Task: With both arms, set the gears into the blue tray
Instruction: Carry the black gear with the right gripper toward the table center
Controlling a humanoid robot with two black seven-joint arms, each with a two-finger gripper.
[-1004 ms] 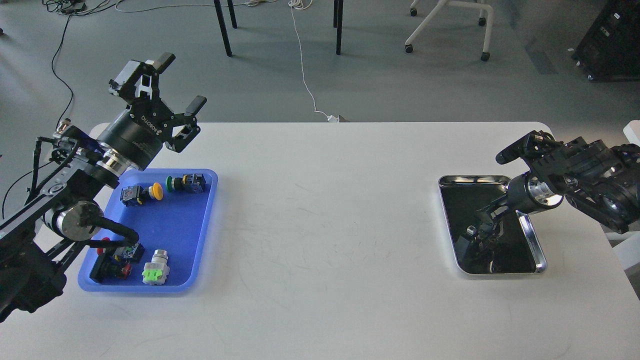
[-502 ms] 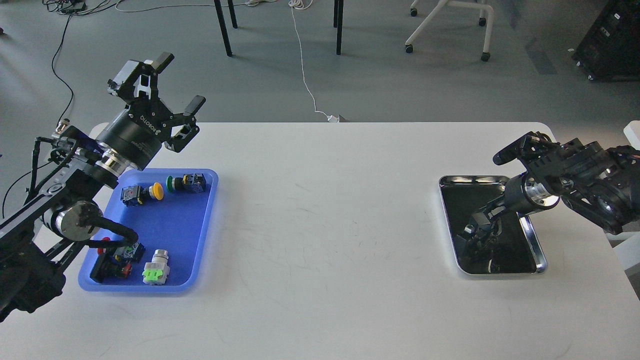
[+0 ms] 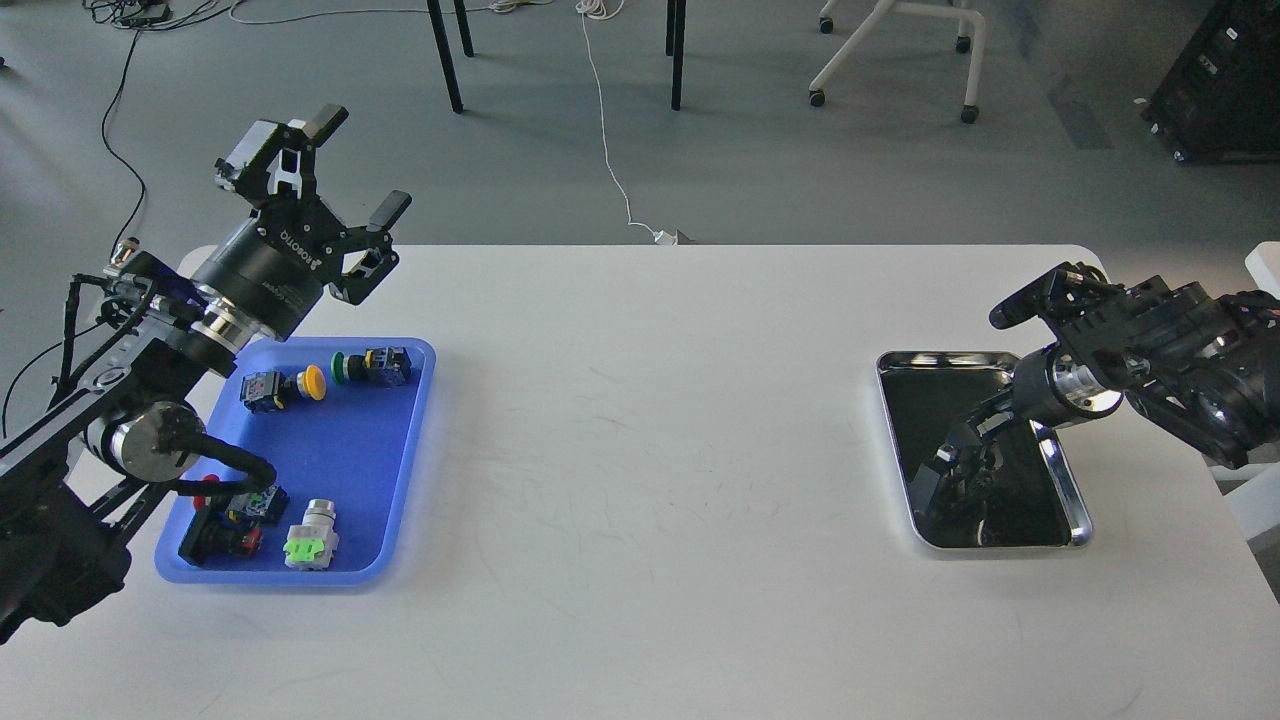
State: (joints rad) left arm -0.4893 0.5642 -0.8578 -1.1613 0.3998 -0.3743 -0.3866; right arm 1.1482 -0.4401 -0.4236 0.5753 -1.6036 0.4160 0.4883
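At the far left the left gripper [image 3: 352, 160] is raised above the table [image 3: 640, 450], its fingers spread apart and holding nothing; its body reads ROBOTIQ; just below it the blue tray [image 3: 400, 500] lies near the left edge, holding coloured push-button switches [image 3: 285, 385]; at the right the right gripper [image 3: 950, 475] reaches down into the steel tray [image 3: 1065, 480], too dark to tell whether its fingers are apart; the gears cannot be made out.

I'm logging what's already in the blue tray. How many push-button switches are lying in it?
5, possibly more. A yellow one and a green one lie at the blue tray's far end; a grey-and-lime one and two red ones lie at the near end, partly hidden behind the left arm.
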